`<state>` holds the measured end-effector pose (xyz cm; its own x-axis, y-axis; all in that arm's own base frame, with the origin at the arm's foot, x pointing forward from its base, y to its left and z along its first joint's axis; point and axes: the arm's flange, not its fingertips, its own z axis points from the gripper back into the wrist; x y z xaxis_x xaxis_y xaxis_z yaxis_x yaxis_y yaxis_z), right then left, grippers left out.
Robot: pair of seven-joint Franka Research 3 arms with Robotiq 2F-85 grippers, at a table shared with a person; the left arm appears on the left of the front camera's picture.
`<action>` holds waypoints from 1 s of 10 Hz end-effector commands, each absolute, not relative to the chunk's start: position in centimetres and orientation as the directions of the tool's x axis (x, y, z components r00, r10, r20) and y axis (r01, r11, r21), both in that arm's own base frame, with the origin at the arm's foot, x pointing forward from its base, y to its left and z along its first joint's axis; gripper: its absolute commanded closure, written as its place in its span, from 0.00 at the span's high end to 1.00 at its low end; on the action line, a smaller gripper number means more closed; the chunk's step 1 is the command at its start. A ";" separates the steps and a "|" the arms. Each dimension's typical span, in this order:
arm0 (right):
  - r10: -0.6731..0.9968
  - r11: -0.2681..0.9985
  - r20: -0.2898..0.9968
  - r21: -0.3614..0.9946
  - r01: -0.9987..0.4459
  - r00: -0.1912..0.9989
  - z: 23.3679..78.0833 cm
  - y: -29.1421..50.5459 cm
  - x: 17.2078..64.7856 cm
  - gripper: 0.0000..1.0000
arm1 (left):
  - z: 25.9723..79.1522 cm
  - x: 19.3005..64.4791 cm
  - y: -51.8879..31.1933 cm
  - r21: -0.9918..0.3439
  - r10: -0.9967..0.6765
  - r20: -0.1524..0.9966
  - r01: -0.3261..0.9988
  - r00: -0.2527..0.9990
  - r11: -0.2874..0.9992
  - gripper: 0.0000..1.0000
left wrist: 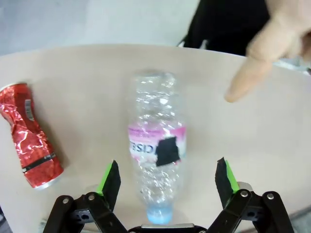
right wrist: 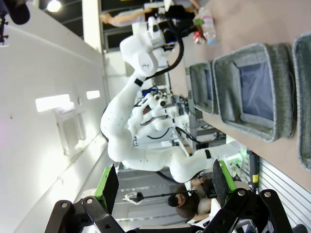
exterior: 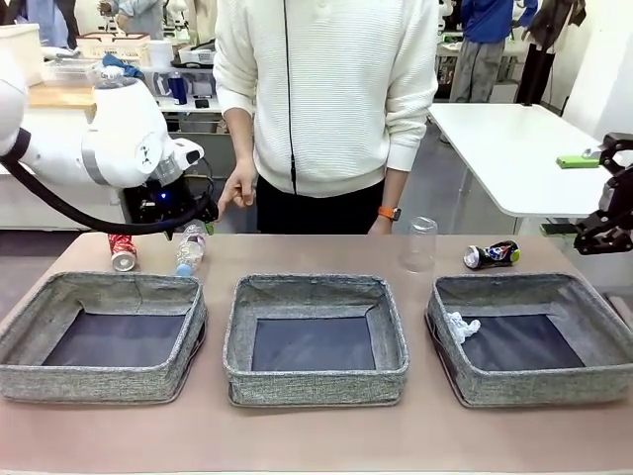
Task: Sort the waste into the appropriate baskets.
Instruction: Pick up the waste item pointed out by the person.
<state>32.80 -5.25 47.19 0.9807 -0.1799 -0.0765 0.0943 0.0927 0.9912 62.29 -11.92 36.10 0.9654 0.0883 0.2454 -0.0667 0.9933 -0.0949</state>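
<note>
Tabletop: light brown tabletop [exterior: 316, 440] carries baskets and waste.
Baskets: three grey woven fabric baskets with dark bottoms in a row along the near side: left [exterior: 99, 381], middle [exterior: 316, 386], right [exterior: 534, 386].
Left gripper [left wrist: 167, 167]: low over the bottle, green-padded fingers [left wrist: 111, 179] spread wide either side of it, apart from it.
Right gripper [right wrist: 165, 170]: off the tabletop's right side, fingers spread wide.
Person's hand [left wrist: 272, 43]: one finger pointing down, near the bottle.
Clear plastic bottle [left wrist: 155, 145]: lying behind the left basket, pink label.
Clear plastic cup [exterior: 419, 244]: upside down, far side, right of centre.
Red crushed can [left wrist: 29, 136]: lying just beside the bottle.
Dark multicoloured crushed can [exterior: 492, 255]: lying behind the right basket.
Crumpled white paper ball [exterior: 460, 326]: inside the right basket, against its left wall.
</note>
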 end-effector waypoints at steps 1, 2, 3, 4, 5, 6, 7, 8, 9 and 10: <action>-0.174 0.093 -0.097 0.989 0.114 0.980 47.7 -5.3 32.6 1.00 | 35.1 62.6 -12.9 -0.038 0.140 0.230 -0.135 0.963 0.990 1.00; -0.174 0.093 -0.097 0.989 0.114 0.980 47.7 -5.3 32.6 1.00 | 34.6 62.7 -13.1 -0.033 0.135 0.224 -0.131 0.965 0.991 1.00; -0.174 0.093 -0.097 0.989 0.114 0.980 47.7 -5.3 32.6 1.00 | 34.1 62.9 -13.2 -0.043 0.140 0.196 -0.134 0.971 0.990 1.00; -0.174 0.093 -0.097 0.989 0.114 0.980 47.7 -5.3 32.6 1.00 | 33.8 63.2 -13.2 -0.030 0.144 0.181 -0.141 0.973 0.990 1.00; -0.174 0.093 -0.097 0.989 0.114 0.980 47.7 -5.3 32.6 1.00 | 33.8 63.2 -13.2 -0.037 0.140 0.183 -0.135 0.973 0.990 1.00; -0.174 0.093 -0.097 0.989 0.114 0.980 47.7 -5.3 32.6 1.00 | 33.7 63.2 -13.0 -0.029 0.138 0.185 -0.134 0.973 0.990 1.00; -0.174 0.093 -0.097 0.989 0.114 0.980 47.7 -5.3 32.6 1.00 | 33.5 63.2 -13.0 -0.023 0.137 0.177 -0.135 0.975 0.991 1.00; -0.174 0.093 -0.097 0.989 0.114 0.980 47.7 -5.3 32.6 1.00 | 33.3 63.4 -13.0 -0.016 0.136 0.160 -0.136 0.978 0.991 1.00; -0.174 0.093 -0.097 0.989 0.114 0.980 47.7 -5.3 32.6 1.00 | 33.1 63.4 -13.0 -0.005 0.136 0.153 -0.137 0.979 0.991 0.43; -0.174 0.093 -0.097 0.989 0.114 0.980 47.7 -5.3 32.6 1.00 | 33.1 63.3 -13.0 0.001 0.137 0.154 -0.139 0.978 0.990 0.42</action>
<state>32.80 -5.25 47.19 0.9807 -0.1797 -0.0766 0.0943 0.0926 0.9912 62.73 -12.81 32.91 0.9804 0.1239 0.1531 -0.1203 0.9922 -0.0325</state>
